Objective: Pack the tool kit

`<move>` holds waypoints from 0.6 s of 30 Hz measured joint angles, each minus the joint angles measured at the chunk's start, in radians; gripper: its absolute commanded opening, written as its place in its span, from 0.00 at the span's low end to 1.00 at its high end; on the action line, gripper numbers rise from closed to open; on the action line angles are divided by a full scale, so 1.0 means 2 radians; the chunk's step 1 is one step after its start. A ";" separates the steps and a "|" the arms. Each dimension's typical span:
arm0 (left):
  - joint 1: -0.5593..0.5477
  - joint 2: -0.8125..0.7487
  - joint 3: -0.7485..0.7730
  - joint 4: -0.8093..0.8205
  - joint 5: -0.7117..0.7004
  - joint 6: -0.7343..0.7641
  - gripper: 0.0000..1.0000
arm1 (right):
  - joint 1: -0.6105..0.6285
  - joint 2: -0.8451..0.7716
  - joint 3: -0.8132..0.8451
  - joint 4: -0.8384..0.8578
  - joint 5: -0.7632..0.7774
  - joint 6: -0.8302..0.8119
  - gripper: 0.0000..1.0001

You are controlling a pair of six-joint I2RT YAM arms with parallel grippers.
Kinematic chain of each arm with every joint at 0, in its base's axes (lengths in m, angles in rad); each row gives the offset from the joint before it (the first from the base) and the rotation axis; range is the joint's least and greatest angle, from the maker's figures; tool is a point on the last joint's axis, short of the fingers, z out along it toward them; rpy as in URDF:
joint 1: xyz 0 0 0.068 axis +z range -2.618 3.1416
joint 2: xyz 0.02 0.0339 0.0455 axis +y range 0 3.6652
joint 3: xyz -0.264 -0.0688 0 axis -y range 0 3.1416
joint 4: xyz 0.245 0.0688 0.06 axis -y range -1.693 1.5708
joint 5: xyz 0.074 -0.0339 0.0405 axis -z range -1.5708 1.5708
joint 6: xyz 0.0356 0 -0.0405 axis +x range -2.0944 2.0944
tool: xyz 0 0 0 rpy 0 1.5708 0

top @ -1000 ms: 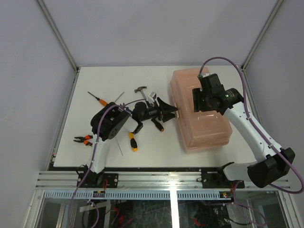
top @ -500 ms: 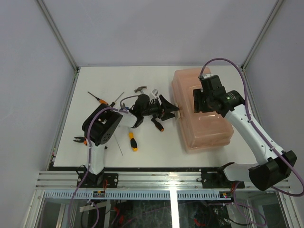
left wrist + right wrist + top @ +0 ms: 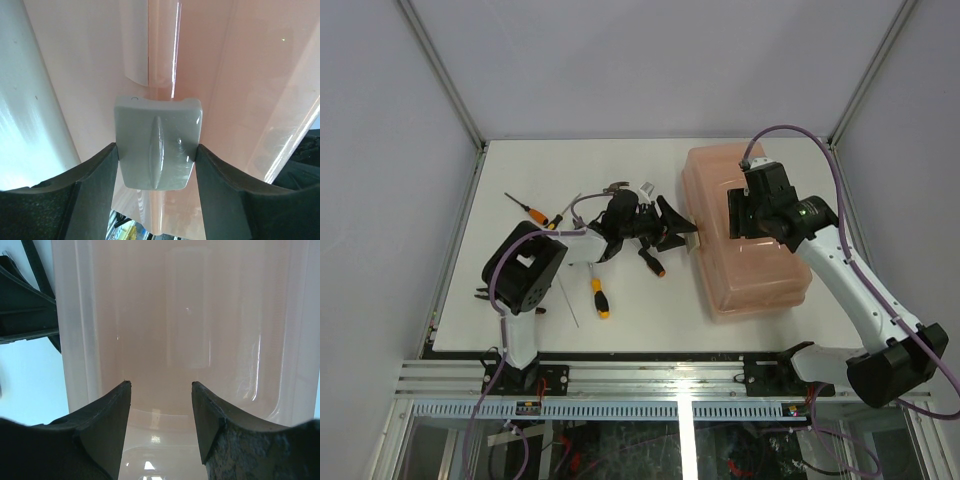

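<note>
a: while the toolbox [image 3: 752,255] lies on the bench [image 3: 620,325] with its lid [image 3: 165,315] down, where do we find our left claw [image 3: 687,232]?
b: at the toolbox's left side, spread open, with one finger on either side of the grey latch [image 3: 157,150]. we cannot tell whether the fingers [image 3: 95,195] press on it.
a: and our right claw [image 3: 160,386]?
b: over the toolbox's lid, jaws apart, holding nothing. we cannot tell whether it touches the lid.
a: what do we see of the tools?
b: all lie left of the toolbox, outside it. the hammer [image 3: 617,186] and an orange-and-black screwdriver [image 3: 653,262] are nearest it. a yellow-and-black screwdriver [image 3: 600,298] and a thin orange screwdriver [image 3: 534,210] lie farther left. the pliers [image 3: 484,294] are farthest, partly hidden behind our left arm.
</note>
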 measured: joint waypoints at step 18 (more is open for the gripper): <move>-0.001 0.017 -0.069 0.209 0.006 -0.120 0.89 | 0.001 -0.008 -0.007 0.003 -0.001 0.000 0.61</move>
